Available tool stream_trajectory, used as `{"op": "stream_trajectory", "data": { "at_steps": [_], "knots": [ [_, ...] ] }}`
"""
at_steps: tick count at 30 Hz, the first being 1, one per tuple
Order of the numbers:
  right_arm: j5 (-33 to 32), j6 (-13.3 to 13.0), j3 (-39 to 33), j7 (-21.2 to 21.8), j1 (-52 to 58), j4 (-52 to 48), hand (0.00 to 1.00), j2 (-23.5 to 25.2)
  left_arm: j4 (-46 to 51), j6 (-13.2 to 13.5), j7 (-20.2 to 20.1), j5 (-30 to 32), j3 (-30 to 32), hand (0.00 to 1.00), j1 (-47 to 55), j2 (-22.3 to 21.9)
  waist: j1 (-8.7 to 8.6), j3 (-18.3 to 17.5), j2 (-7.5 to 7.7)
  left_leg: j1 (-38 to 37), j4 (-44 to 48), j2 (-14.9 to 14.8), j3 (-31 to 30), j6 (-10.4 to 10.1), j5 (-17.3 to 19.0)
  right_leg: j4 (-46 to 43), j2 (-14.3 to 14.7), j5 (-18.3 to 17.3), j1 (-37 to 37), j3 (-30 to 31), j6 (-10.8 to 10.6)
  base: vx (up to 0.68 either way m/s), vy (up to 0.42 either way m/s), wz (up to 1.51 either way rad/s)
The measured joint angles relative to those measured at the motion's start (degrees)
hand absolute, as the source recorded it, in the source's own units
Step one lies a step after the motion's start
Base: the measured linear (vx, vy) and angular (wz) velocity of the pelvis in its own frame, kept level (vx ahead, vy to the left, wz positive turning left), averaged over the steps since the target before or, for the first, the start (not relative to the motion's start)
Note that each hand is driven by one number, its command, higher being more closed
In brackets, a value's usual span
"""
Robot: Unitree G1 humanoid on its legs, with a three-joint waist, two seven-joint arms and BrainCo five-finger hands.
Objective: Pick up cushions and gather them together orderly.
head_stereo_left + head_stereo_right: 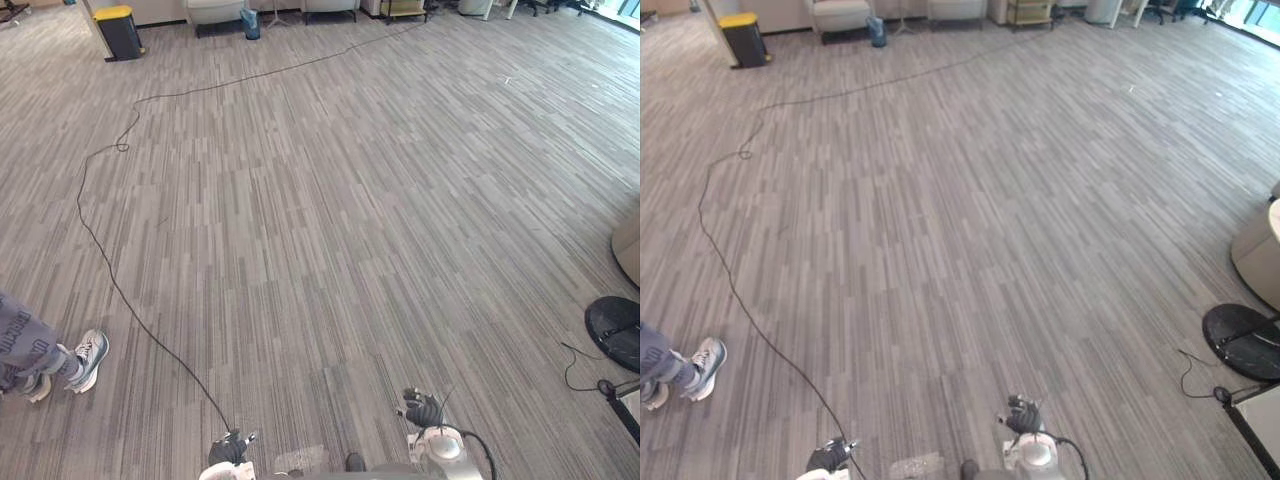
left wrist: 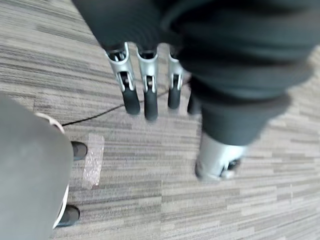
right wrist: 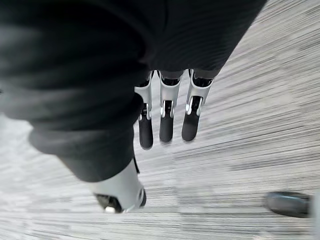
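Note:
Grey striped carpet [image 1: 330, 220] stretches ahead with a long black cable lying on it. My left hand [image 1: 228, 450] hangs low at the bottom edge of the eye views, and in its wrist view its fingers [image 2: 134, 95] point straight down over the carpet, holding nothing. My right hand [image 1: 424, 409] hangs beside it at the bottom right. Its fingers [image 3: 166, 117] are straight too, with the thumb [image 3: 122, 192] apart and nothing between them.
A person's legs and white shoes [image 1: 88, 357] stand at the left. A black bin with a yellow lid [image 1: 119, 31] and light chairs [image 1: 215, 12] line the far wall. A black round base [image 1: 614, 330] and a beige piece of furniture [image 1: 628, 245] sit at the right.

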State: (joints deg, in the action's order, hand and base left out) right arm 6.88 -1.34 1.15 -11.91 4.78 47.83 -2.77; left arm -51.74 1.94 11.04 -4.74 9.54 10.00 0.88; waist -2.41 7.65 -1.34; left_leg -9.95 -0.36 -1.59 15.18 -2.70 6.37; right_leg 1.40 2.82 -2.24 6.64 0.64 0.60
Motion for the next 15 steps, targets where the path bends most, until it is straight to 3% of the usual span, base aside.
{"op": "stream_trajectory", "data": {
  "at_steps": [6, 15],
  "knots": [
    [-0.6, 0.4, -3.6, -0.4, 0.1, 4.5, 0.0, 0.4, -1.3, 0.0, 0.0, 1.3, 0.8, 0.0, -0.4, -0.1, 0.11, -0.8, 0.62, -0.1, -1.2, 0.0, -1.6, 0.0, -0.8, 1.2, 0.0, 0.1, 0.9, -2.2, 0.2, 0.0, -0.027, 0.17],
    [-10.8, 1.4, -12.4, 0.1, -0.2, 8.3, 0.0, 1.7, -3.6, -0.1, -1.5, 1.2, 0.5, 0.0, -2.5, 0.1, 1.42, -1.1, 1.24, 0.0, -4.6, 0.4, -5.1, -0.2, -2.4, 2.9, -0.1, -0.1, 1.6, -6.3, -0.2, 0.04, -0.021, 0.2]
  ]
}}
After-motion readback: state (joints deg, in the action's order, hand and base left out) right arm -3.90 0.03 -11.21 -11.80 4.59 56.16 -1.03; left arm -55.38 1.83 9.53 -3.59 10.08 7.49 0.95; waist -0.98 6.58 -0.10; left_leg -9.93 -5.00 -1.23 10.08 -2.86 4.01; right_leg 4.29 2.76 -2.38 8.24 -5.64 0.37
